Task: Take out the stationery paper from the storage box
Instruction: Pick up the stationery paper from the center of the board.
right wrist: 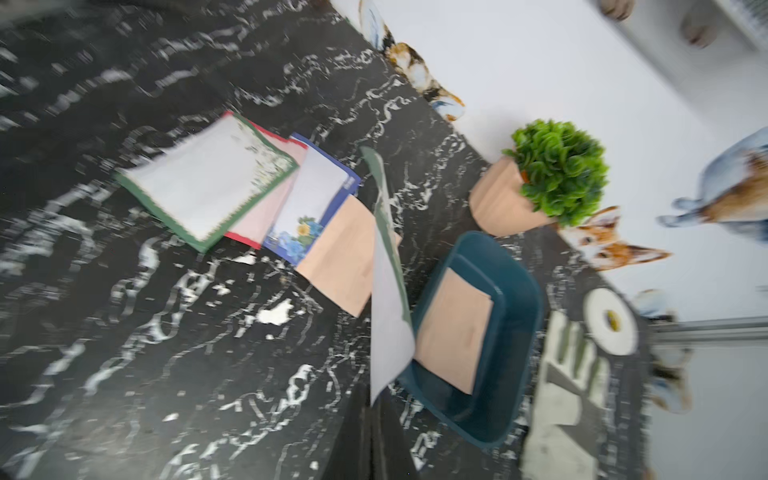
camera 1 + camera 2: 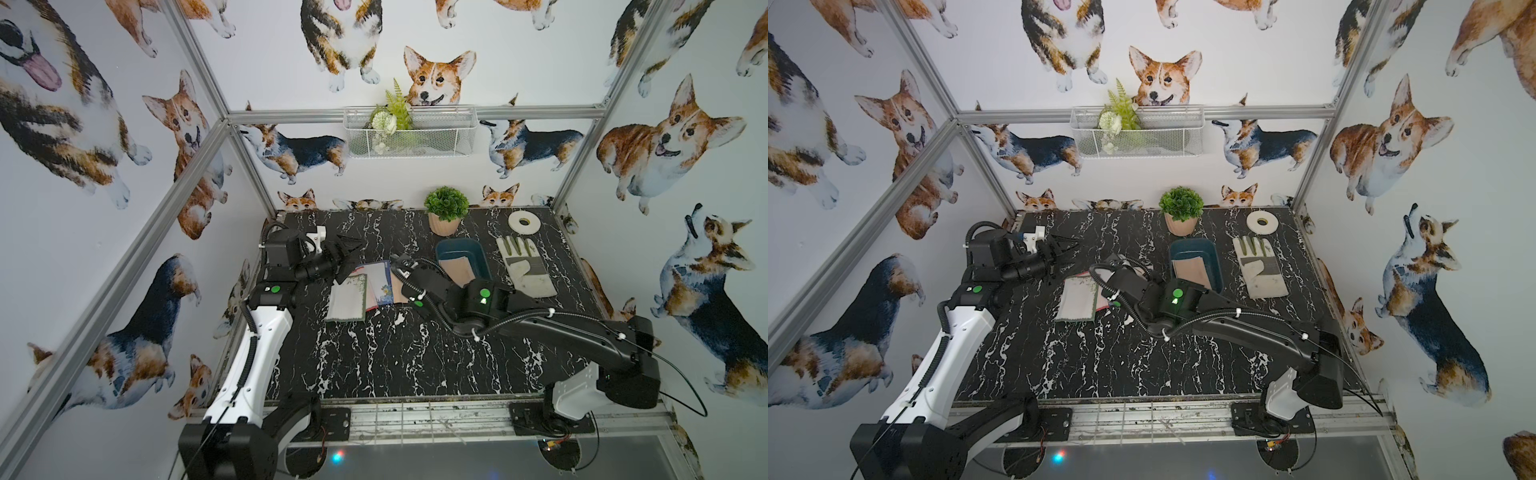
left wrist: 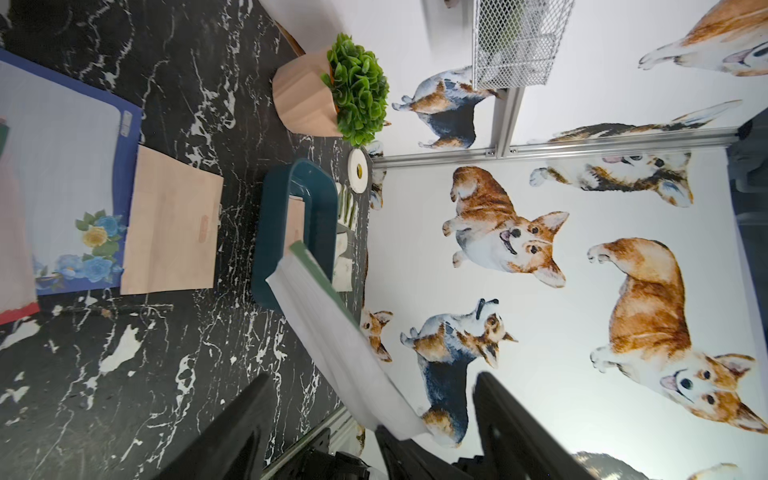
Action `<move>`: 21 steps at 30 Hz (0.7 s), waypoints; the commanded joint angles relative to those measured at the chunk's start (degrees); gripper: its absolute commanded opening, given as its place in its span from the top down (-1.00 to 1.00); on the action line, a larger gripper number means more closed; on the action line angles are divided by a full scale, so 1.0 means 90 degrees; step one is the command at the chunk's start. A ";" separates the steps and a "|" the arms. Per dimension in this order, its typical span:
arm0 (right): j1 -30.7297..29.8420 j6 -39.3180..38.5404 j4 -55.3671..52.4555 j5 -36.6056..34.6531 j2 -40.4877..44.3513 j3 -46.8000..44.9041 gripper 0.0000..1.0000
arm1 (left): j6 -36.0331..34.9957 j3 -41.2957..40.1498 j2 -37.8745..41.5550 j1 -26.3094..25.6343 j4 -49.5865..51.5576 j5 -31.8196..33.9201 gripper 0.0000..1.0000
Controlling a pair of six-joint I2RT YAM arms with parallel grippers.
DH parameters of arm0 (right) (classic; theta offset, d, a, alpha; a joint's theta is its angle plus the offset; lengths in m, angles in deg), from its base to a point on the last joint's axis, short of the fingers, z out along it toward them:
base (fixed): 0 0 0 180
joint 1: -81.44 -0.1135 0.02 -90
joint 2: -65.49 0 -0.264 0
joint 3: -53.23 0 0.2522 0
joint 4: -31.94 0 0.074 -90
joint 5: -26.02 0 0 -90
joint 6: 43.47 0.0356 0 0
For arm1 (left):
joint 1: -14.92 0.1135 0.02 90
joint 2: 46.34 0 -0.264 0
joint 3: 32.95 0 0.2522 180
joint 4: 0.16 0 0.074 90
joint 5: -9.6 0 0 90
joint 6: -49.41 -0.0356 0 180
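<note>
Right end effector (image 1: 371, 415) pressed shut, pinching green-bordered sheet (image 1: 388, 299); fingertips blurred, barely legible. Left end effector (image 2: 349, 246) spread, empty. Fanned sheets (image 1: 216, 183) on bench (image 1: 208, 374), lowest ones mostly covered. Beyond, peach sheet (image 1: 453, 328) in storage box (image 1: 521, 332), one edge hidden behind the held sheet.

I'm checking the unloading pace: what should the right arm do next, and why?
Probably lower the green-edged sheet onto the table beside the laid-out sheets and release. The right gripper is shut on it, outside the storage box, where a peach sheet lies.
</note>
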 commanded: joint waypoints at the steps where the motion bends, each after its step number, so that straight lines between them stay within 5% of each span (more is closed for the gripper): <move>1: -0.0301 -0.0573 0.0072 -0.2548 -0.0444 -0.0081 1.00 | 0.0357 -0.0119 0.0008 0.0012 -0.0401 -0.0456 -0.57; 6: -0.0614 -0.1945 0.2009 -0.3859 -0.0754 -0.0497 1.00 | 0.0359 -0.0403 0.0053 0.0012 -0.0372 -0.0708 -0.59; 12: -0.1000 -0.7320 0.9247 -0.4417 -0.1199 -0.1965 1.00 | 0.0449 -0.0539 -0.0036 0.0012 -0.0453 -0.1057 -0.62; 16: -0.1125 -1.1445 1.3888 -0.4348 -0.2524 -0.1787 1.00 | 0.0437 -0.0466 -0.0054 0.0012 -0.0506 -0.1119 -0.64; 21: -0.1260 -1.1936 1.4044 -0.4328 -0.3360 -0.1135 1.00 | 0.0324 -0.0363 -0.0104 0.0012 -0.0424 -0.1236 -0.64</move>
